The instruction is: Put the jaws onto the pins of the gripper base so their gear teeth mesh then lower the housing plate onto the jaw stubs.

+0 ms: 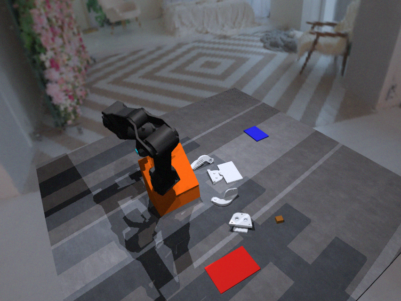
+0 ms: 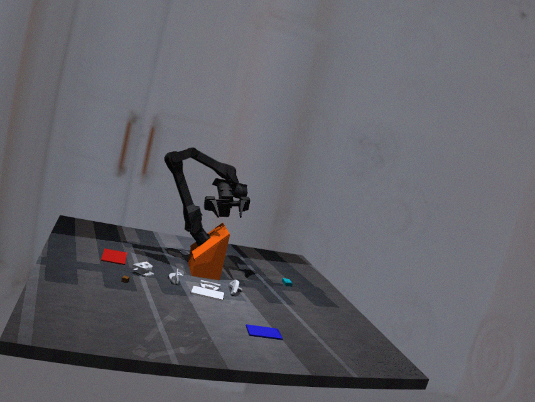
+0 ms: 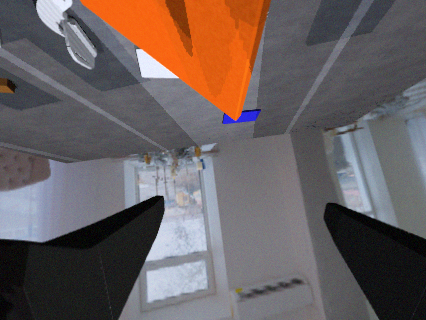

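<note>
My gripper (image 2: pixel 228 215) (image 3: pixel 242 206) is open and empty, high above the orange block; the arm hides it in the top view. One white curved jaw (image 1: pixel 202 160) (image 2: pixel 234 287) lies beside the block. The other jaw (image 1: pixel 223 201) (image 2: pixel 174 277) (image 3: pixel 80 43) lies nearer the front in the top view, its finger part upright. Between them lies a white piece with a square plate (image 1: pixel 230 172) (image 2: pixel 207 293) (image 3: pixel 155 66). A rounded white piece with two round features (image 1: pixel 240 220) (image 2: pixel 142 266) stands apart, slightly raised. I cannot tell surely which is base and which housing plate.
The orange block (image 1: pixel 186 173) (image 2: pixel 216 259) (image 3: pixel 215 55) stands under the arm. A red mat (image 1: pixel 232 268) (image 2: pixel 113 256), a blue mat (image 1: pixel 256 133) (image 2: pixel 264 332) (image 3: pixel 242 117), a brown cube (image 1: pixel 279 219) (image 2: pixel 125 279) (image 3: pixel 6 86) and a cyan block (image 2: pixel 287 282) lie on the table.
</note>
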